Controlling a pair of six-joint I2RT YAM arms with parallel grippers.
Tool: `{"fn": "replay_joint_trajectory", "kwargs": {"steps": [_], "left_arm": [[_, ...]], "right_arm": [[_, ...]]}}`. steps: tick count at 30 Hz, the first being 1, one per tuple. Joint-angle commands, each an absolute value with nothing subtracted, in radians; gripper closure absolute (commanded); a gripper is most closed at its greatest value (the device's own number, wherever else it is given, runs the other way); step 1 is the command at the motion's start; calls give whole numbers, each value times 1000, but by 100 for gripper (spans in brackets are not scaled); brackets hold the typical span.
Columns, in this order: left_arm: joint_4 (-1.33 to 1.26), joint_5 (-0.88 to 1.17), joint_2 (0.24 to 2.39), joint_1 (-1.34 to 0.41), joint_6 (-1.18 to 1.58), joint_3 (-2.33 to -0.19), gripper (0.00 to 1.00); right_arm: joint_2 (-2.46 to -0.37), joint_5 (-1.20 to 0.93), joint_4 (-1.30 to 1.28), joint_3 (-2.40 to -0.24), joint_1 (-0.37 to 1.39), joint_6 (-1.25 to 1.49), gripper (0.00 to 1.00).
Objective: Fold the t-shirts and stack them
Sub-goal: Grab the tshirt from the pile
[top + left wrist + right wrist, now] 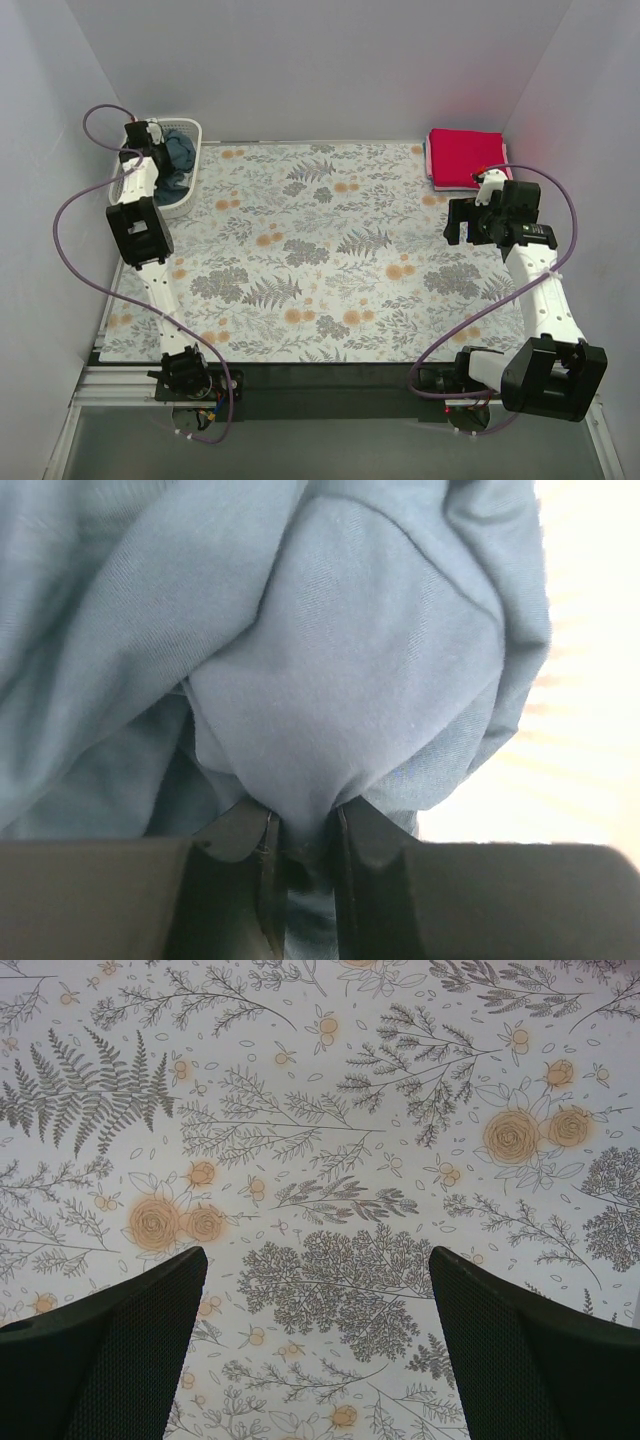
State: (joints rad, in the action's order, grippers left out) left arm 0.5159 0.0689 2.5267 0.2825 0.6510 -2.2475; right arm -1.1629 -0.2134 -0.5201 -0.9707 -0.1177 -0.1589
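A dark slate blue t-shirt [181, 153] lies crumpled in the white basket [190, 126] at the far left corner. My left gripper [162, 138] reaches into the basket. In the left wrist view this gripper [303, 815] is shut on a bunched fold of the blue t-shirt [350, 660], which fills the view. A folded crimson red t-shirt [465, 155] rests at the far right corner on top of a pale pink one [430, 163], of which only an edge shows. My right gripper [458, 226] hovers open in front of that stack, nothing between its fingers [130, 1340].
The grey-and-orange floral cloth [330, 250] covers the table top; the right wrist view shows only this cloth [330, 1140] under the open gripper [318, 1260]. White walls close in the left, right and far sides. Purple cables loop off both arms.
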Motion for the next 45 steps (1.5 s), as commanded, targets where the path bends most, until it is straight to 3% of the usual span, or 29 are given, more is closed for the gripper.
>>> {"fn": "replay_joint_trajectory", "kwargs": {"steps": [1,6,17,24,26,30,31,33,34,35,45], "left_arm": [[469,92,2326,281,623,-2278,87],[485,43,2319,282,578,-2243,49],[477,58,2442,287,600,-2332,34],[449,41,2516,287,618,-2335,32],[436,34,2531,287,624,-2338,34],[417,49,2534,287,637,-2352,51],[414,55,2527,287,644,-2358,68],[411,69,2508,287,656,-2358,83],[407,71,2488,288,664,-2358,96],[405,71,2476,287,667,-2359,100],[399,144,2241,287,676,-2361,100]], "right_arm": [[-1123,-252,-488,-986,-118,-158,2],[-1108,-261,-488,-976,-120,-166,2],[-1132,-268,-486,-976,-120,-166,2],[-1169,-264,-488,-980,-120,-167,2],[-1173,-264,-488,-983,-120,-169,2],[-1172,-259,-489,-980,-120,-167,2],[-1170,-259,-491,-979,-120,-167,2],[-1166,-262,-489,-971,-120,-167,2],[-1166,-264,-489,-969,-120,-167,2],[-1166,-267,-488,-966,-120,-167,2],[-1151,-285,-488,-954,-120,-167,2]]}}
